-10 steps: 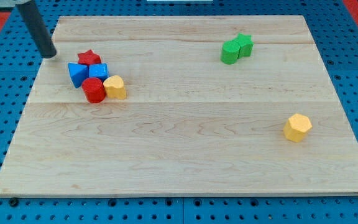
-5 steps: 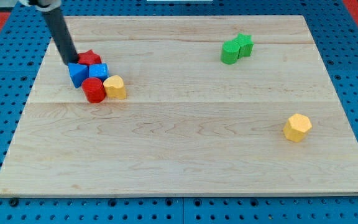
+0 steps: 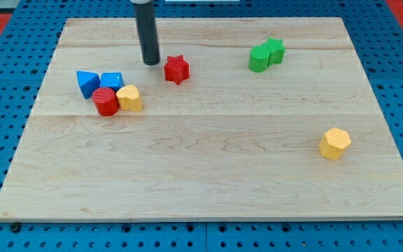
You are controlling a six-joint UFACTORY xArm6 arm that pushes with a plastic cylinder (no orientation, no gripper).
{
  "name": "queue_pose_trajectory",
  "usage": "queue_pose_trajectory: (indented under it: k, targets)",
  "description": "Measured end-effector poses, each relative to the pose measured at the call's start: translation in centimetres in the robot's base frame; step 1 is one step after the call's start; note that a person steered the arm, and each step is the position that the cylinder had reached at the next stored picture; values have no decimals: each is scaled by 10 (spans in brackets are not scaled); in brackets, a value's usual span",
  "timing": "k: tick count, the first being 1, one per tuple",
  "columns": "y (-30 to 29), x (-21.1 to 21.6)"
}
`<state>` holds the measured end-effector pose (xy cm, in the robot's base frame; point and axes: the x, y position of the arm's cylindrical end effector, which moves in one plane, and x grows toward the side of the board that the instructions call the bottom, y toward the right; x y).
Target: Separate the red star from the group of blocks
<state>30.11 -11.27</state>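
The red star lies alone on the wooden board, right of a cluster at the view's left. The cluster holds two blue blocks, a red cylinder and a yellow block, all touching or nearly so. My tip rests on the board just left of the red star, a small gap between them, and up-right of the cluster.
Two green blocks sit together at the view's upper right. A yellow hexagonal block lies near the right edge. A blue pegboard surrounds the board.
My tip swept right from the cluster's upper left. The red star slid right with it, out of the cluster. The other blocks stayed almost in place.
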Motion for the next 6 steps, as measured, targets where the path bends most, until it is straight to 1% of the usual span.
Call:
queue_pose_trajectory:
  k: [1, 2, 3, 4, 5, 6]
  targets:
    - [-32, -43]
    - [-2, -56]
    - [11, -67]
    - [26, -50]
    - [68, -1]
    - [94, 7]
